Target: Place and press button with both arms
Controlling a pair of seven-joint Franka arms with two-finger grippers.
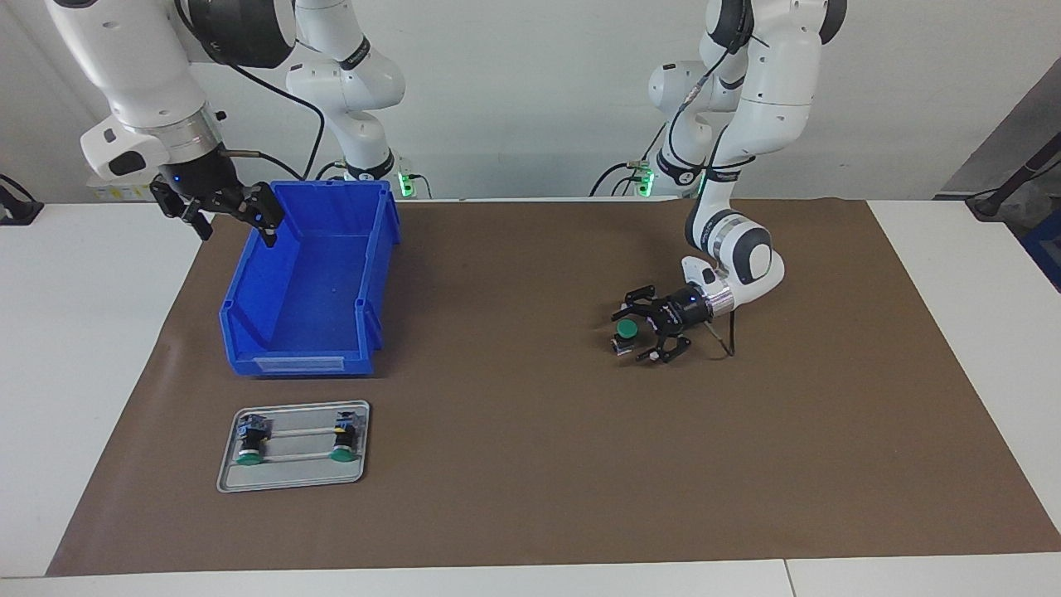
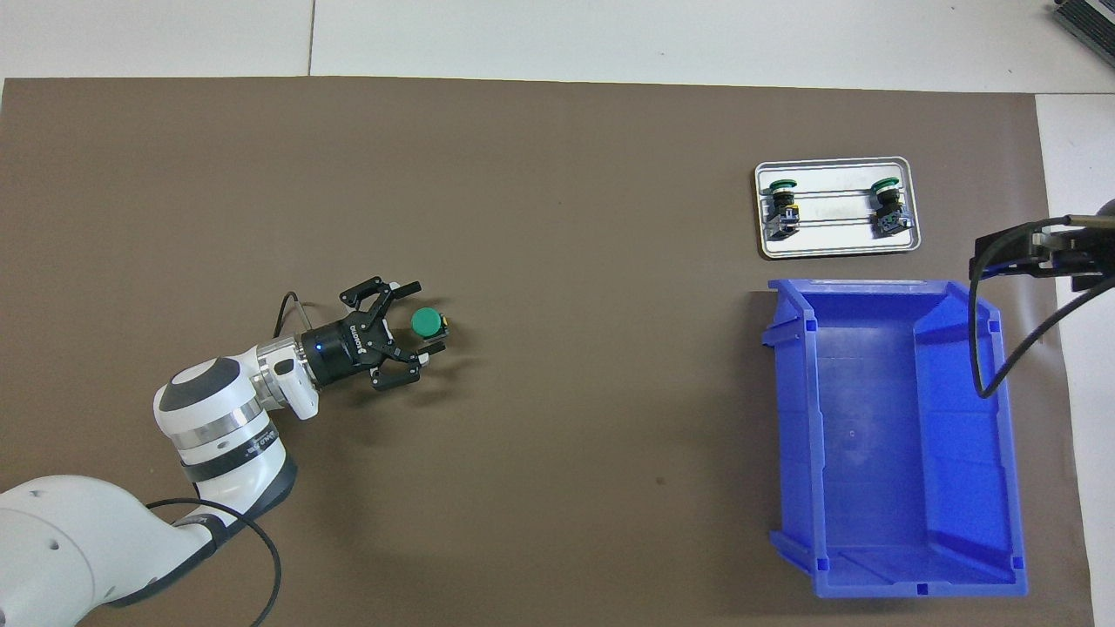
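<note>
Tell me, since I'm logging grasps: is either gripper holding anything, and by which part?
Nothing is held. The left gripper is open around the button on the mat; the right gripper waits open over the blue bin.

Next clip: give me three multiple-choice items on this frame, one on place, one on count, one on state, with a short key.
1. Where does the loose button stand?
A. in the bin
B. on the mat
C. on the tray
2. How many buttons lie on the tray?
A. one
B. two
C. three
3. The left end effector is:
A. open around the button
B. shut on the button
C. over the bin

Key: 1 B, it stands on the brown mat. 2 B, two green caps show. 3 A, fingers spread either side of the cap.
</note>
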